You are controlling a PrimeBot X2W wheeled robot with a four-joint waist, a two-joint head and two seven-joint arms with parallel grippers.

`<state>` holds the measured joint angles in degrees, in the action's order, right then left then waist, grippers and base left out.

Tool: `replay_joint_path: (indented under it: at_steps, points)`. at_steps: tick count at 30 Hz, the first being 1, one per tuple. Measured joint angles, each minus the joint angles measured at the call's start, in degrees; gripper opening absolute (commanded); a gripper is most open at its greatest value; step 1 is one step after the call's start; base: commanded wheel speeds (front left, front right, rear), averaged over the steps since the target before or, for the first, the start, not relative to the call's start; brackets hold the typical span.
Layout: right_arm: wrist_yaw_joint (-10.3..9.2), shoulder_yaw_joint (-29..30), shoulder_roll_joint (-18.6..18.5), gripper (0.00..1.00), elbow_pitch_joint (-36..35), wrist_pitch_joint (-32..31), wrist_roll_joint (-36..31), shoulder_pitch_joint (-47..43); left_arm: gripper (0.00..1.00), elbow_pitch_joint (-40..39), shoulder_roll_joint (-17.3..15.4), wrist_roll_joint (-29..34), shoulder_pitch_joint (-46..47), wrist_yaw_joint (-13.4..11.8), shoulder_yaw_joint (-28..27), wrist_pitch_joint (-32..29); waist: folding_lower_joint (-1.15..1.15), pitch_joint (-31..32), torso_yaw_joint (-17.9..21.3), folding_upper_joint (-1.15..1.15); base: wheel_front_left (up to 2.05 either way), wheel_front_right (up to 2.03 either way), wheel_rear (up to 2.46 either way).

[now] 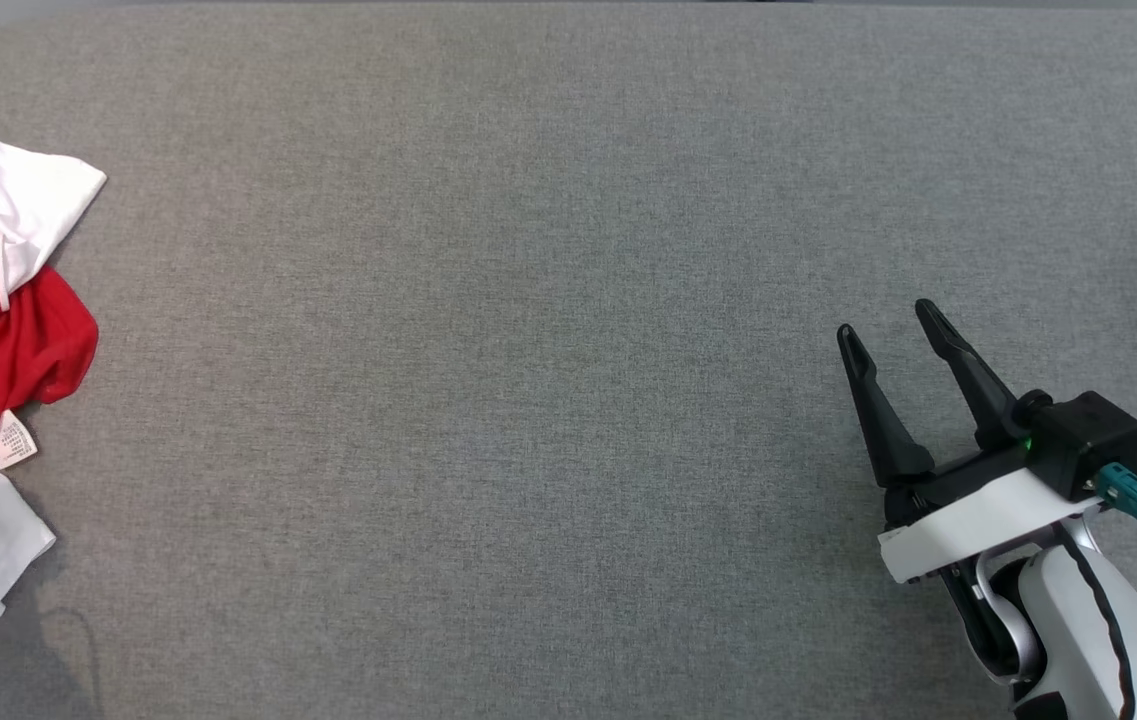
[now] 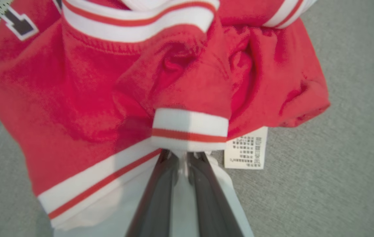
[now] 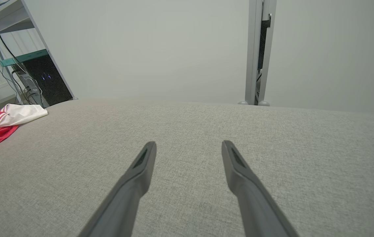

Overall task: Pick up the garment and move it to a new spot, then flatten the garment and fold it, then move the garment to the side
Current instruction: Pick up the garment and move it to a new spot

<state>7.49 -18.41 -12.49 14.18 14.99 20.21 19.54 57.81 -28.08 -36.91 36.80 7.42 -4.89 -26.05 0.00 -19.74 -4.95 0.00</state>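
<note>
Left hand (image 2: pixel 181 157): pressing together, pinching the white fabric of the garment (image 2: pixel 108 98) just below a striped cuff (image 2: pixel 190 130).
Garment: lying crumpled at the bench's (image 1: pixel 528 350) left edge; probably soft, light, sagging when lifted; banded edges likely giving the firmest hold.
Right hand (image 1: pixel 886 320): hanging spread, well apart.

Red, white-striped garment (image 2: pixel 75 98); plain grey table (image 1: pixel 568 300)
</note>
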Motion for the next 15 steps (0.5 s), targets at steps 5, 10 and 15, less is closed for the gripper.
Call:
replay_joint_path:
  at_steps: [5, 10, 15]
  points:
    - [0.00, -0.26, 0.30, 1.00, 0.85, 0.00, 0.45, -0.29, 0.00, -3.38, -1.52, -1.30, 0.01, 0.00, 3.39, 2.35, 0.00, 2.44, -0.31, 0.00, 0.00, 0.00, 0.00]
    - [0.00, -0.20, 0.93, 1.00, 1.16, 0.00, 0.76, -1.29, 0.00, -7.45, -3.54, -1.40, 0.04, 0.01, 7.06, 4.34, 0.00, 5.18, -0.36, 0.00, 0.00, 0.00, 0.00]
    - [0.00, -0.01, 1.80, 1.00, 1.56, 0.00, 1.35, -2.66, 0.00, -14.28, -5.46, -1.63, 0.72, 0.01, 11.62, 5.19, 0.00, 9.16, -0.12, 0.00, 0.00, 0.00, 0.00]
